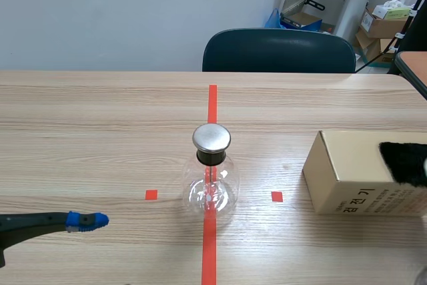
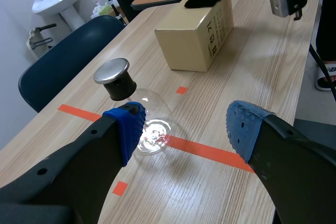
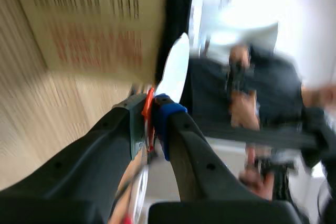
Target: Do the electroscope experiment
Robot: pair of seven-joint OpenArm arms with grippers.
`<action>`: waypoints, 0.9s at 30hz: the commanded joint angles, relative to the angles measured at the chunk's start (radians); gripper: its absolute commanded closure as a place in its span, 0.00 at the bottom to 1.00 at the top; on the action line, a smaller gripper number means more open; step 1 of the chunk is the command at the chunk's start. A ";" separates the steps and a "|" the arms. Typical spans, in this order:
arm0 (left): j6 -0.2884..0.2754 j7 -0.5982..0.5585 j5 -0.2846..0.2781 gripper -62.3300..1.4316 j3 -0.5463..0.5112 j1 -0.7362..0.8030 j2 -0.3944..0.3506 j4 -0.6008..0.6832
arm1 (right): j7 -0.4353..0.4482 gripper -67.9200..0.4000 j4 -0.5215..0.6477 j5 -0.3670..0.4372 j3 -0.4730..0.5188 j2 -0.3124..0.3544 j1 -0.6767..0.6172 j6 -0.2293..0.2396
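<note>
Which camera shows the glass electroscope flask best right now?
The scene view: the electroscope flask stands whole and unblocked on the tape line. The left wrist view shows its metal cap, but a blue pad covers part of the glass. The right wrist view misses it.

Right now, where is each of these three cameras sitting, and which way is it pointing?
Scene view: between the arms, facing across the table at the glass flask and cardboard box; the left gripper shows.
Left wrist view: on the left arm, looking down past its open fingers at flask and box.
Right wrist view: on the right arm, blurred, looking past the right gripper, shut on a white disc, beside the box.
Shared: the box in all three.
</note>
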 commanded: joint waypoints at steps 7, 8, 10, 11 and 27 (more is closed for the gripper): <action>-0.002 -0.014 -0.006 0.41 0.003 0.000 0.002 0.017 | 0.017 0.97 0.009 0.003 0.006 0.002 0.005 -0.049; -0.002 -0.014 -0.006 0.41 0.003 0.000 0.002 0.017 | -0.043 0.97 0.009 0.004 0.006 0.003 0.006 -0.049; -0.002 -0.014 -0.006 0.41 0.004 0.000 0.002 0.017 | -0.124 0.97 0.009 0.004 0.006 0.003 0.006 -0.049; -0.002 -0.014 -0.006 0.41 0.004 0.000 0.002 0.017 | -0.128 0.97 0.010 0.004 0.006 0.006 0.006 -0.049; -0.001 -0.011 -0.017 0.41 0.004 -0.001 0.003 0.017 | -0.016 0.97 0.010 -0.005 0.005 0.003 0.010 -0.049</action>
